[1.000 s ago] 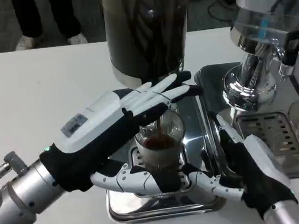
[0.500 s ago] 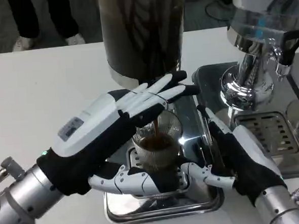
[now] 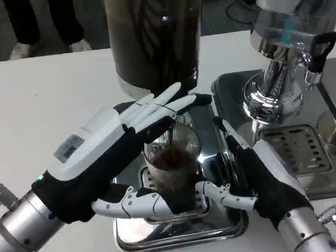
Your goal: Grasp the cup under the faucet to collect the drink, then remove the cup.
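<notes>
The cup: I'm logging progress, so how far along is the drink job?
Done: the ribbed glass cup stands on the steel drip tray under the dispenser. In hand: a dark stream is filling it, partly full. The right hand waits beside. Left: remove the cup.

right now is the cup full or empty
Partly filled: dark drink sits in the clear cup, well below its rim, with a thin stream pouring in.

My left robot hand [image 3: 110, 158] reaches in from the near left, fingers [image 3: 161, 109] stretched far-right, thumb curled low. My right robot hand [image 3: 265, 180] sits near right, fingers apart.
</notes>
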{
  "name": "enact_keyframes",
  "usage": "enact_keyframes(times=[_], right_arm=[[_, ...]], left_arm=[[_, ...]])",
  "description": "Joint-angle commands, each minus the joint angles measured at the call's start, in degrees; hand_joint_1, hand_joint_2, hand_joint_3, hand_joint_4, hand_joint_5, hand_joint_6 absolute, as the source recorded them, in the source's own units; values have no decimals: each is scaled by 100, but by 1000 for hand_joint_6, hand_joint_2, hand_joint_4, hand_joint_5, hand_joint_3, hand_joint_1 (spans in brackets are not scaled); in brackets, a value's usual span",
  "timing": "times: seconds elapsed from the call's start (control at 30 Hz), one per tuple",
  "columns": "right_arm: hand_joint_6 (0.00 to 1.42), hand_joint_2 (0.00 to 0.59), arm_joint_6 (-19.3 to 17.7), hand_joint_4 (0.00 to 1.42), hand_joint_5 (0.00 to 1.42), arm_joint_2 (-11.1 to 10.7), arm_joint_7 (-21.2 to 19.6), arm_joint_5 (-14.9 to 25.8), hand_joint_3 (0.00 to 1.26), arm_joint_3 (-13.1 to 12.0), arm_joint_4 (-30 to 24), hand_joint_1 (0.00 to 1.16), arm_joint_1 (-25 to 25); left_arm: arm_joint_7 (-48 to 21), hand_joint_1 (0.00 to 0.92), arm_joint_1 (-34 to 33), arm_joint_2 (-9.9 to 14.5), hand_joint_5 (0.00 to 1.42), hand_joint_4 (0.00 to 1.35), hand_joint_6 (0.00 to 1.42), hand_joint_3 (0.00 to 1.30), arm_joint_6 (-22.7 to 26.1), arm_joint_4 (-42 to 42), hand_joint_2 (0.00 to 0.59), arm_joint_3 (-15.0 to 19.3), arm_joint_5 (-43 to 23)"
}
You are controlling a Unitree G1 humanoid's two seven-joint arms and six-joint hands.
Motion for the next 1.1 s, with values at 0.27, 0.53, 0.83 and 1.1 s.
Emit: enact_keyframes(times=[0.27,0.53,0.83,1.1], right_arm=[[19,210,-249,0,0,219,-125,120,0,68,180,591,27],[23,210,-382,0,0,327,-197,160,0,82,344,590,-46],[31,213,-751,0,0,508,-330,440,0,27,655,597,-36],[48,196,-1341,0,0,661,-474,675,0,33,1182,640,-98]], left_arm=[[998,0,754,-456,172,0,63,130,-198,405,144,1518,-469],[1565,0,1398,-1122,345,135,204,280,-512,1122,163,2195,-811],[1384,0,1505,-1302,511,372,304,369,-674,2541,167,2182,-1267],[1065,0,1390,-1324,561,423,348,370,-788,3646,168,2076,-1521]])
